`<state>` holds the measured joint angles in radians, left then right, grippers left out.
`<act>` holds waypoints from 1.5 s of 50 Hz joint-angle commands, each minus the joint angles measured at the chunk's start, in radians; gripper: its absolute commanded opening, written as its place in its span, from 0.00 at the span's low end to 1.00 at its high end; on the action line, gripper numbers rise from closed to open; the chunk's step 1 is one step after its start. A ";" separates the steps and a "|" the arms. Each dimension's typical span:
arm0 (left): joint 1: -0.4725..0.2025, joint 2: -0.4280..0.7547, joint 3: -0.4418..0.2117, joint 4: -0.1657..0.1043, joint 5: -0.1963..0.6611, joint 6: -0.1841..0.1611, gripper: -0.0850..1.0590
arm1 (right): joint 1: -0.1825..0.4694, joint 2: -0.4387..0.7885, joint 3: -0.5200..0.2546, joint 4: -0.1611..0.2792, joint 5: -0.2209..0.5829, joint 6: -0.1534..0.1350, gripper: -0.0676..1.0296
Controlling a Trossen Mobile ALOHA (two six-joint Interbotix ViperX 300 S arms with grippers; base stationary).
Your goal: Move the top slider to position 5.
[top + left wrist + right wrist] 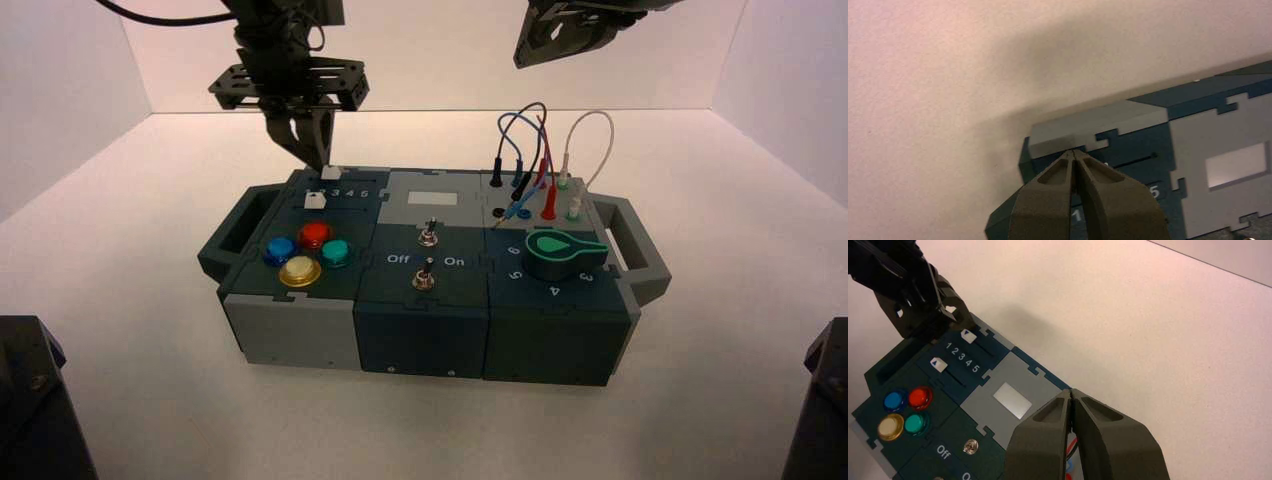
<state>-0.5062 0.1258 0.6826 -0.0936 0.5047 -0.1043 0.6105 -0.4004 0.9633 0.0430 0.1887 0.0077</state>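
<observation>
The top slider (331,172) is a small white knob at the box's back left. In the right wrist view the top slider (968,335) sits at the digit 1 end of its dark slot. The printed row ends in position 5 (976,369), which also shows in the left wrist view (1155,190). My left gripper (320,162) is shut, with its tips just left of the knob. In the left wrist view the shut fingers (1048,200) hide the knob, and the slot (1133,161) runs on past them. My right gripper (560,35) hangs shut, high over the back right.
The twin white slider (315,200) sits in front of the digit row. Coloured buttons (305,255), two toggle switches (427,255), a green dial (560,252) and plugged wires (540,165) fill the rest of the box. Handles (640,250) stick out at both ends.
</observation>
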 commanded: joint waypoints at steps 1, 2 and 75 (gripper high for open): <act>-0.025 0.006 -0.009 -0.008 0.003 -0.006 0.05 | 0.006 -0.011 -0.020 -0.002 -0.006 -0.002 0.04; -0.026 0.008 -0.009 -0.008 0.003 -0.006 0.05 | 0.006 -0.009 -0.020 -0.002 -0.006 -0.002 0.04; -0.054 -0.075 0.021 0.002 0.048 -0.006 0.05 | 0.008 -0.011 -0.017 0.006 -0.005 0.000 0.04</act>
<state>-0.5814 0.1074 0.6888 -0.0982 0.5430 -0.1058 0.6090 -0.4004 0.9633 0.0445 0.1887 0.0077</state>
